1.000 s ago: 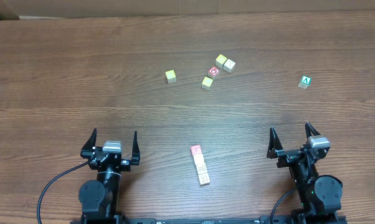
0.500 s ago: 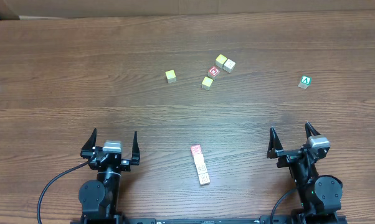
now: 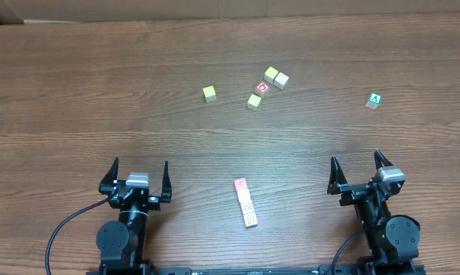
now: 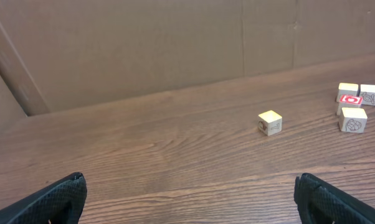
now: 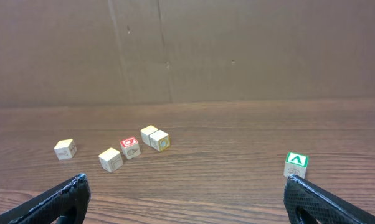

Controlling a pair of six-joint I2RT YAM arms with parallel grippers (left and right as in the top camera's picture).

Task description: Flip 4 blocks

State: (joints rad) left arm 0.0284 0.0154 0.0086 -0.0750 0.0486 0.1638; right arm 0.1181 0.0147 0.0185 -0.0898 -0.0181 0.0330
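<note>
Four blocks (image 3: pixel 245 202) in a row, six loose cubes (image 3: pixel 263 88), and two tools (image 3: pixel 140 162) (image 3: pixel 355 156).

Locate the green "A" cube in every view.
Overhead: the green "A" cube sits alone at the right of the table.
Left wrist: not in it.
Right wrist: lower right.
Shared landmark: the red "O" cube, visible in all three views.

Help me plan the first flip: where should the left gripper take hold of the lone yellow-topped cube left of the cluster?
Probably pinch two opposite side faces of the yellow-topped cube, with the left gripper descending from above. It sits flat and alone, nothing touching its sides; it looks slightly turned, so match the grip to its faces.
</note>
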